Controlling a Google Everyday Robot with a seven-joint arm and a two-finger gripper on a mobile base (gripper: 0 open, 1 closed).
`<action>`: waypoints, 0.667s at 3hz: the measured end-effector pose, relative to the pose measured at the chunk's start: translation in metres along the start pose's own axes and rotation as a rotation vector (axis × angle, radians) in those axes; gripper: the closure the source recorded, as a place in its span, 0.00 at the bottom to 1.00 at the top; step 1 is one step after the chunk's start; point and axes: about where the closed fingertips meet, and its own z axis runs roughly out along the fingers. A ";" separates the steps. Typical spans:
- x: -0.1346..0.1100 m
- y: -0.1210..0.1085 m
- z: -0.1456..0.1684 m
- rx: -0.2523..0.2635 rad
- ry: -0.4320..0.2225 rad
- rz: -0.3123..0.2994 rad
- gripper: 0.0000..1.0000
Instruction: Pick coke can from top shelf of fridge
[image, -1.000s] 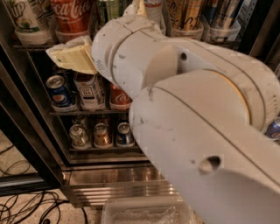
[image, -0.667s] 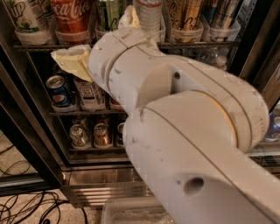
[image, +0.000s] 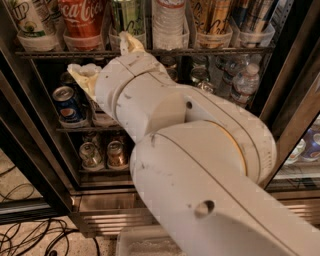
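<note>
The red coke can (image: 81, 20) stands in a clear tub at the left of the top shelf (image: 150, 51) of the fridge (image: 30, 150). Only the can's lower part shows. My gripper (image: 104, 59) is just below and to the right of the can, at the height of the shelf's front edge. It is open and empty. One cream finger (image: 82, 75) lies under the shelf and the other (image: 128, 43) pokes up in front of a green can (image: 126, 17). My white arm (image: 200, 150) fills the middle of the view.
A water bottle (image: 168, 22) and tall cans (image: 212, 20) stand in tubs to the right on the top shelf. A blue Pepsi can (image: 66, 105) and copper cans (image: 116, 154) sit on the lower racks. There are cables (image: 30, 235) on the floor.
The gripper has dropped a little and its upper finger has swung left toward the coke can. The arm's large links have moved left and farther away, covering less of the fridge.
</note>
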 end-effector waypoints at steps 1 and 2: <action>0.004 0.012 0.009 -0.035 -0.010 0.004 0.37; 0.009 0.028 0.020 -0.082 -0.021 0.015 0.38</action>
